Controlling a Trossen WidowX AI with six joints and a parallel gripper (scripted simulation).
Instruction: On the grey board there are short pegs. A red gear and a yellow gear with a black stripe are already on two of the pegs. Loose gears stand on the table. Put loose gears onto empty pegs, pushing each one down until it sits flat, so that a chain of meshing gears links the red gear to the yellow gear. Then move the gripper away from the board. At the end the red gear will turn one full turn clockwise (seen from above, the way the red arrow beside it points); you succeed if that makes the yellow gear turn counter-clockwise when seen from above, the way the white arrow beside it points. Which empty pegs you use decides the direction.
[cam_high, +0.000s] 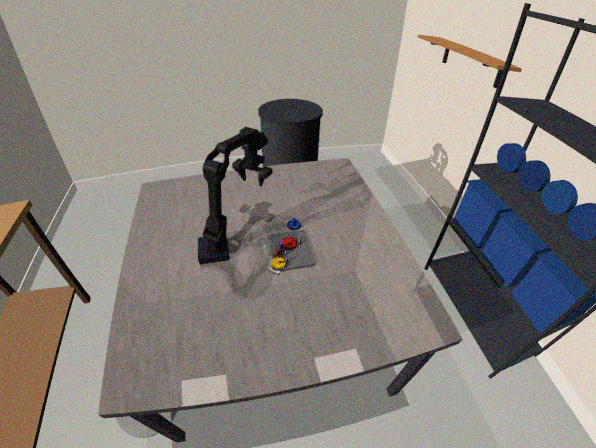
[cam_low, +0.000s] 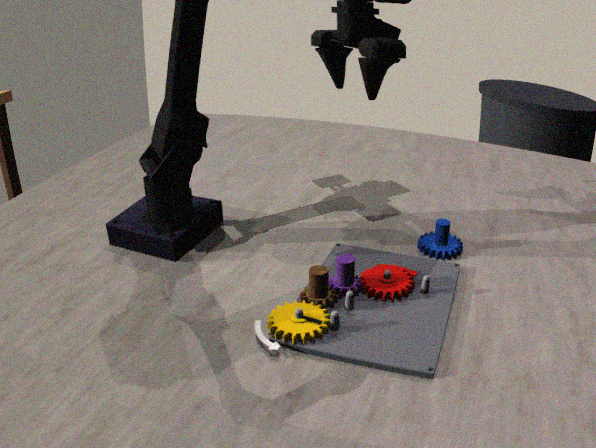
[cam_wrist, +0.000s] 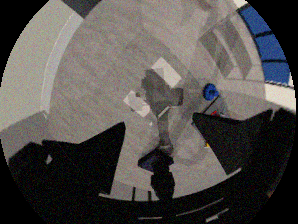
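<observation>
The red gear (cam_high: 289, 243) (cam_low: 387, 289) and yellow gear (cam_high: 278, 263) (cam_low: 285, 322) sit on the grey board (cam_high: 306, 259) (cam_low: 395, 347). Between them stand a purple gear (cam_low: 345, 270) beside the red one and a brown gear (cam_low: 318, 282) beside the yellow one; they appear to mesh. The yellow gear's black stripe points right in the exterior view. Bare pegs are right of the red gear (cam_low: 425, 284), centrally (cam_low: 349, 301) and beside the yellow gear (cam_low: 334, 320). A blue gear (cam_high: 294, 225) (cam_low: 442, 245) (cam_wrist: 211, 92) stands on the table behind the board. My gripper (cam_high: 252, 181) (cam_low: 355, 93) (cam_wrist: 160, 120) is open, empty and high, away from the board.
A white curved arrow (cam_low: 263, 338) lies beside the yellow gear. The arm's base (cam_high: 213, 250) (cam_low: 165, 227) stands left of the board. Two pale patches (cam_high: 204, 390) (cam_high: 339, 365) lie near the table's front edge. A black drum (cam_high: 290, 130) (cam_low: 537, 120) stands behind the table.
</observation>
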